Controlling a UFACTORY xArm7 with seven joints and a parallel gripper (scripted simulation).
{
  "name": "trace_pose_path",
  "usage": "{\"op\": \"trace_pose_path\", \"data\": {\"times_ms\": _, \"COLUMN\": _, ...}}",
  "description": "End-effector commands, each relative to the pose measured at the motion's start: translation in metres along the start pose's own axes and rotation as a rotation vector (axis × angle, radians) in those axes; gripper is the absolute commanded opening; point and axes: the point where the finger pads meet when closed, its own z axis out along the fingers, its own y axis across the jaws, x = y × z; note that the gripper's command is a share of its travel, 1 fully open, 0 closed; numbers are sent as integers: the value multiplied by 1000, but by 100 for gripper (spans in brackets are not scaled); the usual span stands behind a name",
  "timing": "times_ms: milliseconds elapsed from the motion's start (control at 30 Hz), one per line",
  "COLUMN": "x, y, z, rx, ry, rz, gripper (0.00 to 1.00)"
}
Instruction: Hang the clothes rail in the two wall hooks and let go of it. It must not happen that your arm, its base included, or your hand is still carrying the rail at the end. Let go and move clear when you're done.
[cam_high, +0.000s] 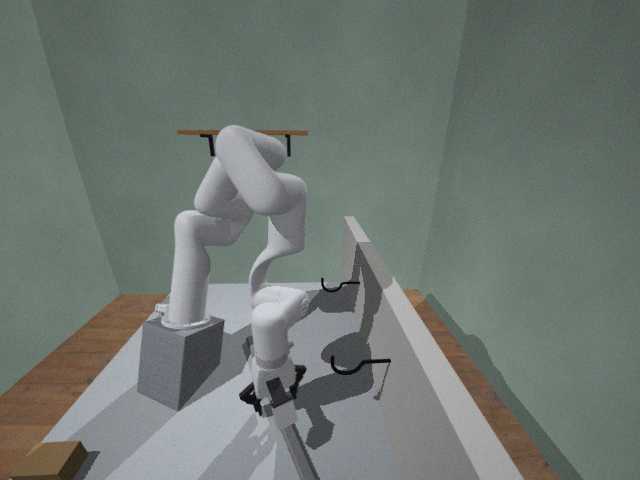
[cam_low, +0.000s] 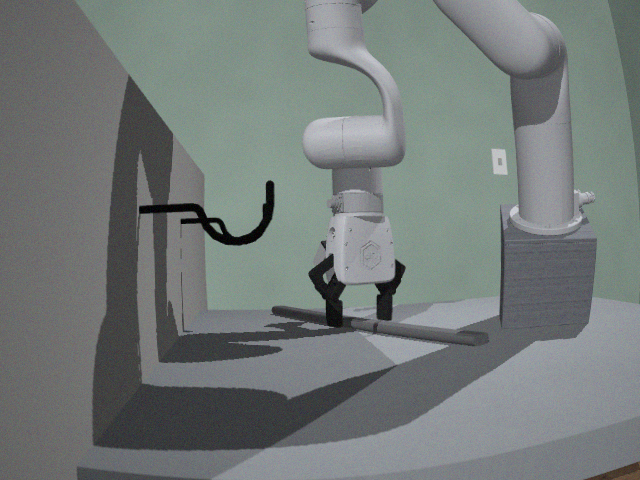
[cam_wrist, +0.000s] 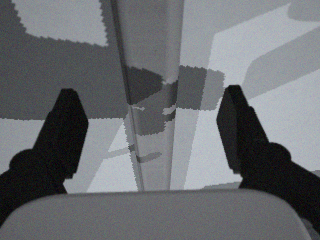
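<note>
Bare test room, lab-like. Plain green walls (cam_high: 232, 62), wood plank floor (cam_high: 62, 361), a grey platform (cam_high: 155, 444) in the middle with a low grey wall (cam_high: 413, 335) carrying two black hooks (cam_high: 356, 365). White robot arm (cam_high: 248, 175) bolted to a grey block (cam_high: 175, 361). Small wooden shelf (cam_high: 196, 132) on the back wall, a wall switch (cam_low: 499, 161), a cardboard box (cam_high: 49, 459) in the corner.
</note>
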Motion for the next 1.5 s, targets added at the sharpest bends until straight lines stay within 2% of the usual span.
{"op": "trace_pose_path", "data": {"times_ms": 0, "x": 1, "y": 0, "z": -1, "rx": 0, "ry": 3, "rz": 0, "gripper": 100}}
{"op": "trace_pose_path", "data": {"times_ms": 167, "x": 1, "y": 0, "z": -1, "rx": 0, "ry": 3, "rz": 0, "gripper": 100}}
{"op": "trace_pose_path", "data": {"times_ms": 200, "x": 1, "y": 0, "z": -1, "rx": 0, "ry": 3, "rz": 0, "gripper": 0}}
{"op": "trace_pose_path", "data": {"times_ms": 767, "x": 1, "y": 0, "z": -11, "rx": 1, "ry": 3, "rz": 0, "gripper": 0}}
{"op": "trace_pose_path", "data": {"times_ms": 1467, "x": 1, "y": 0, "z": -11, "rx": 0, "ry": 3, "rz": 0, "gripper": 0}}
